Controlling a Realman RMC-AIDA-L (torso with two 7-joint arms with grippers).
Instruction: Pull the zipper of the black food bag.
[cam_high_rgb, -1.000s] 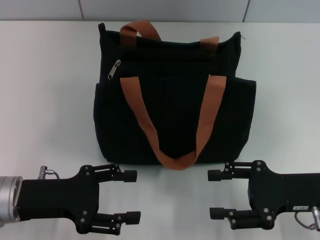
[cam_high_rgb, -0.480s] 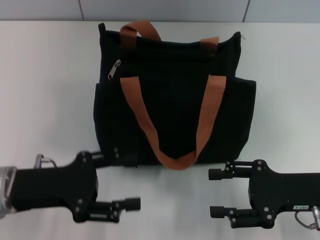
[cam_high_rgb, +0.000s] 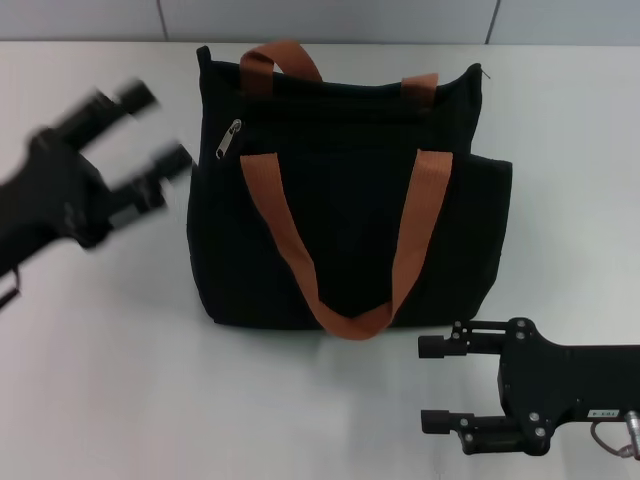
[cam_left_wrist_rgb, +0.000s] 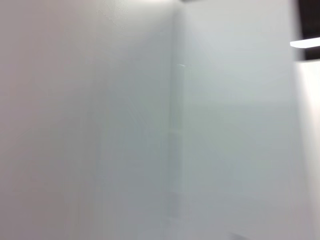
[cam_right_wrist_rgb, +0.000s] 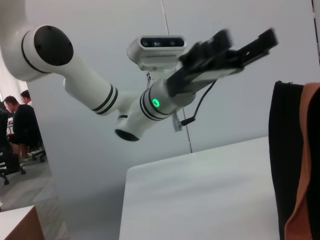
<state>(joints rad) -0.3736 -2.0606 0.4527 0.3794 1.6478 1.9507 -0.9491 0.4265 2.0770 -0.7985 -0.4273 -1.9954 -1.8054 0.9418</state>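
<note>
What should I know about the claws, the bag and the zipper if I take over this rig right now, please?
Left claw: open, empty, raised beside the bag's left side, apart from the zipper.
Right claw: open, empty, low over the table near the bag's front right corner.
Black food bag: standing on the table, orange handles draped across its front.
Zipper: at the left end of the zip line, untouched.
Left: grip the tab and pull.

Black food bag (cam_high_rgb: 350, 240): matt woven cloth, canvas-like. Strap handles (cam_high_rgb: 415, 235): rust-orange webbing, slight sheen. Zipper (cam_high_rgb: 230, 138): shiny silver metal tab. Table (cam_high_rgb: 100, 360): smooth white, matt. Right gripper (cam_high_rgb: 438, 385): matt black, plastic-looking. Left arm (cam_right_wrist_rgb: 90, 82): glossy white shell.
</note>
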